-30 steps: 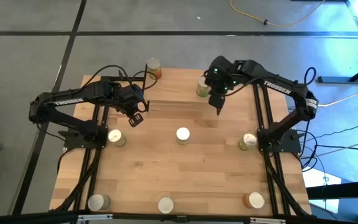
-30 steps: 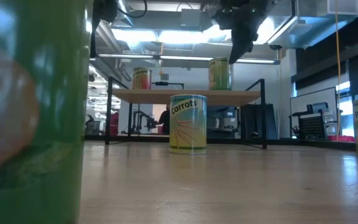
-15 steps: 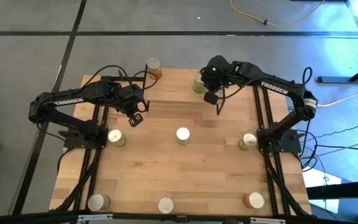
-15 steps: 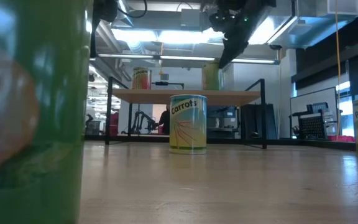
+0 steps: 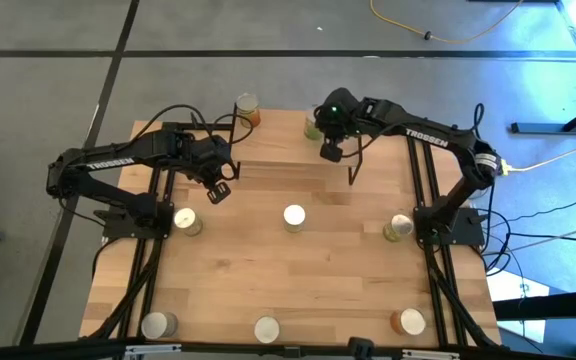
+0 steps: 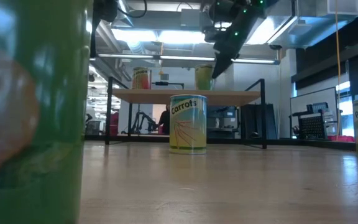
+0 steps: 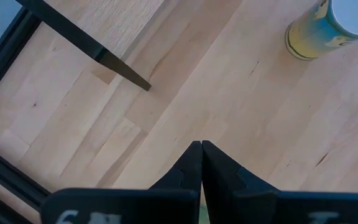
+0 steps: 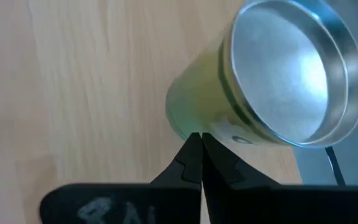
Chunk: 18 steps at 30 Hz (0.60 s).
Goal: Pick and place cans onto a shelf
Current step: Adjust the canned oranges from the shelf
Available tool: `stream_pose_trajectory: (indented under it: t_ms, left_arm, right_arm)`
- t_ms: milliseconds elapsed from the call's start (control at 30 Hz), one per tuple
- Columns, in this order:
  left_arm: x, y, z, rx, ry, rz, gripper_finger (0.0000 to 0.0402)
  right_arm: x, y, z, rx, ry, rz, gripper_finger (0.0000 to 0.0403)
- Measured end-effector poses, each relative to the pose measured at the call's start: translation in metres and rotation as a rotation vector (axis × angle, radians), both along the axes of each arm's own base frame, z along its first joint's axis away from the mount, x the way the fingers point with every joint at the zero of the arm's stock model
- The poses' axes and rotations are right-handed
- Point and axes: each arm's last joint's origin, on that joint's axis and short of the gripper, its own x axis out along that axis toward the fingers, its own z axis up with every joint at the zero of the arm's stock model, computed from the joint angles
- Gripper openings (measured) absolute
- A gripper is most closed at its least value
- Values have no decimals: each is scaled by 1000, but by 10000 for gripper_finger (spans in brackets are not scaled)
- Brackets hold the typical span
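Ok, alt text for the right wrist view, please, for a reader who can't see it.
The right gripper, jaws shut, has its tip against the side of a green-labelled can with a silvery top, which stands on the shelf and its light wood board. Past the board's edge, a strip of grey floor shows.

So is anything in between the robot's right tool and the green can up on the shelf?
No, nothing visible. The right tool is shut with its tip right against the side of the green can, which stands on the shelf.
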Motion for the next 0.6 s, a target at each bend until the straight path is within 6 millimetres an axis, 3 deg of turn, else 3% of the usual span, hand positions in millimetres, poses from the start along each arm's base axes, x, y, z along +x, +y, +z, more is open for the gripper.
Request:
stream_pose_trajectory:
  t_ms: [267,600]
  left_arm:
    - [0,0,0,-13,-6,14,0]
    - [0,0,0,-14,-6,16,0]
  right_arm:
    - [-18,5,15,67,92,-34,0]
    - [-18,-12,20,59,-20,-52,0]
